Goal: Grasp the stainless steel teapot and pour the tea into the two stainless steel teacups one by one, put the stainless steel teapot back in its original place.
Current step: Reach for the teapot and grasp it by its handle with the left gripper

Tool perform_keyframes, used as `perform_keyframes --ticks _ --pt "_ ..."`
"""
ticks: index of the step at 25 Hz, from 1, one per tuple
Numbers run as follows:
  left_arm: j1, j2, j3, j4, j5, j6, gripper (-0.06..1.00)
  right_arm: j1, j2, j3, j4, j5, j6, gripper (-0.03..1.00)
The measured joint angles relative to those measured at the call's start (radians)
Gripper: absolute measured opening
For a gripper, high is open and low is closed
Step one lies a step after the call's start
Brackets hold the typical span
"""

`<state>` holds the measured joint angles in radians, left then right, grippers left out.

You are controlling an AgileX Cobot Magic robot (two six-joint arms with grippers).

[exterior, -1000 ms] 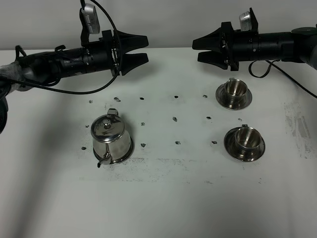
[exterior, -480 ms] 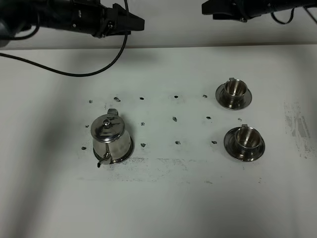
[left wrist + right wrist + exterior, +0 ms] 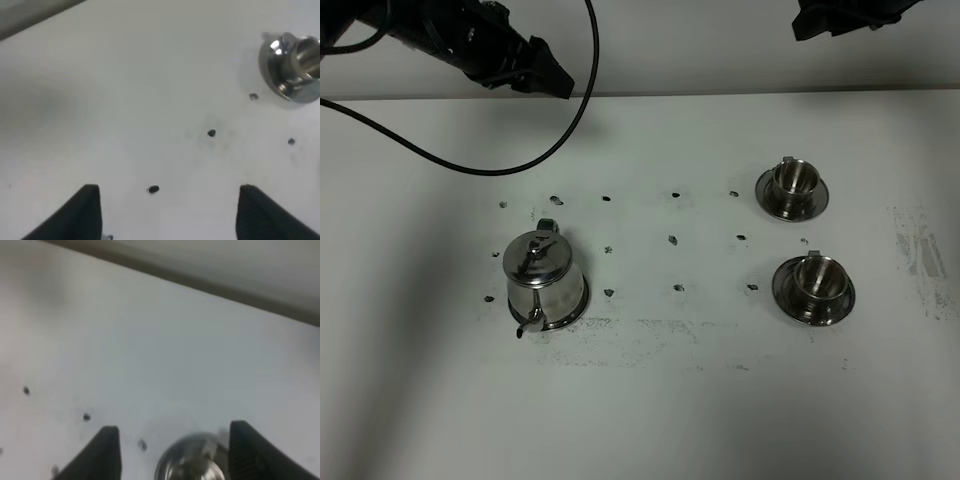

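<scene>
When I looked over the white desk (image 3: 650,400), the stainless steel teapot (image 3: 544,280) stood upright on its left half. Its lid was on, its spout pointed toward the front edge and its loop handle toward the back. Neither hand touched it. The far teacup (image 3: 792,188) and the near teacup (image 3: 813,288) sat upright on the right half, one behind the other and well apart from the pot. The left hand (image 3: 548,78) hung high over the back left edge. Its wrist view showed both fingers (image 3: 87,212) spread wide, gripping nothing. The right hand (image 3: 812,20) hung over the back right edge, its fingers likewise parted and empty. Small dark specks (image 3: 672,240) dotted the desk between pot and cups.
</scene>
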<state>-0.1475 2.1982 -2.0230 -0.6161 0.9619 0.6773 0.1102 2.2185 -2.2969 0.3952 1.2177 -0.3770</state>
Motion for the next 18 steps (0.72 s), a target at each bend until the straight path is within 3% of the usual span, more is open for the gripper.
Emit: perform_keyframes --ticks 3,8,14,18 --pt "-0.028 -0.121 0.128 0.053 -0.084 0.013 0.56 0.008 -0.135 0.117 -0.013 0.001 0.002 0.45" --pt "-0.038 -0.278 0.362 0.063 -0.243 0.079 0.56 0.008 -0.374 0.345 -0.036 0.001 0.002 0.45" --pt "-0.039 -0.399 0.634 -0.070 -0.489 0.251 0.55 0.008 -0.633 0.627 -0.021 -0.018 -0.015 0.45" --pt "-0.039 -0.409 0.677 -0.181 -0.562 0.339 0.55 0.008 -0.777 0.751 -0.020 -0.030 -0.017 0.45"
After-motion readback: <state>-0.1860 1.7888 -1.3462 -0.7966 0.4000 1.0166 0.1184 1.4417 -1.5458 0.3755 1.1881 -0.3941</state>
